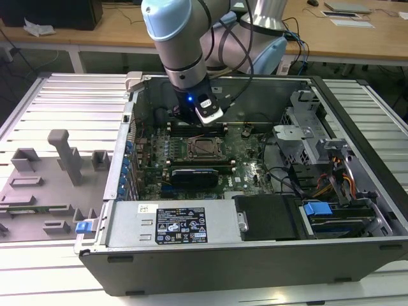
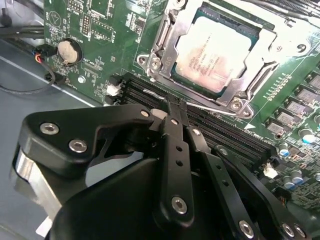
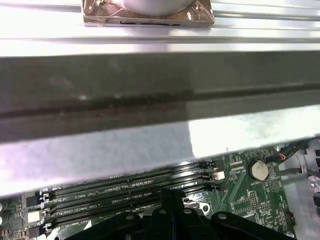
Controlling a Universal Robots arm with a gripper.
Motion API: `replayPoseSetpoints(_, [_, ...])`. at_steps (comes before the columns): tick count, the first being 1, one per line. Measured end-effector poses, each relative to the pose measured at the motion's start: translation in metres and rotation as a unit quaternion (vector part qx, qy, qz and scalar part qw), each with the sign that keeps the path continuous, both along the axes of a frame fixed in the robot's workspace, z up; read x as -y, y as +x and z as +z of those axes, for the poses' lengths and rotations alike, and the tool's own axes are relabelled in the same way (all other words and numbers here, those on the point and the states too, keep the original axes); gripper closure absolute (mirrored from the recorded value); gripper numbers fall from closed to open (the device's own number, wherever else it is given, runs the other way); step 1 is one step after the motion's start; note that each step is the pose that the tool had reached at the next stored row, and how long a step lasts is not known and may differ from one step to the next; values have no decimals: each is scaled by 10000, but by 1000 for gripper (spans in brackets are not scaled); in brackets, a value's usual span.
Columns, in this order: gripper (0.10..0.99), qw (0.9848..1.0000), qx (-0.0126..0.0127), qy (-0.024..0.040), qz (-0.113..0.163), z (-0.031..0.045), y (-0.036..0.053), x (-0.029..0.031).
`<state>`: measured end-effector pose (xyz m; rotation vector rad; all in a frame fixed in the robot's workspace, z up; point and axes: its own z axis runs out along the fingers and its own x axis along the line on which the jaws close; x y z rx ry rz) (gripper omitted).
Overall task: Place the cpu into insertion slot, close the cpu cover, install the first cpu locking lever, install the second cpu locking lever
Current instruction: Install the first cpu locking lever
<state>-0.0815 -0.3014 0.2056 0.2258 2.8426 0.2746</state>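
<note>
gripper [image 2: 172,107] fingers together over memory slots [image 2: 225,131] | cpu [image 2: 215,52] seated under cpu cover [image 2: 260,47] | lever [image 2: 200,106] probably touching fingertips

I count one cpu [image 2: 216,54] under one cpu cover [image 2: 260,50], one coin cell [image 2: 68,50], and four memory slots [image 3: 125,187] beside my gripper [image 2: 175,107].

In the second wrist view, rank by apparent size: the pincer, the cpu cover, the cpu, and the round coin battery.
1. pincer, though it sits nearest the camera, which inflates it.
2. cpu cover, framing the chip.
3. cpu, seated inside the cover's cut-out.
4. coin battery, clearly smallest.
</note>
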Motion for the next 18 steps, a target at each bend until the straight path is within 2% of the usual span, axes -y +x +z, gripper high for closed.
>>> replayPoseSetpoints(8, [980,9997,0,-1,-255,-70,-11,-10])
replayPoseSetpoints(18, [980,9992,-1,-1,-411,-121,-3,-10])
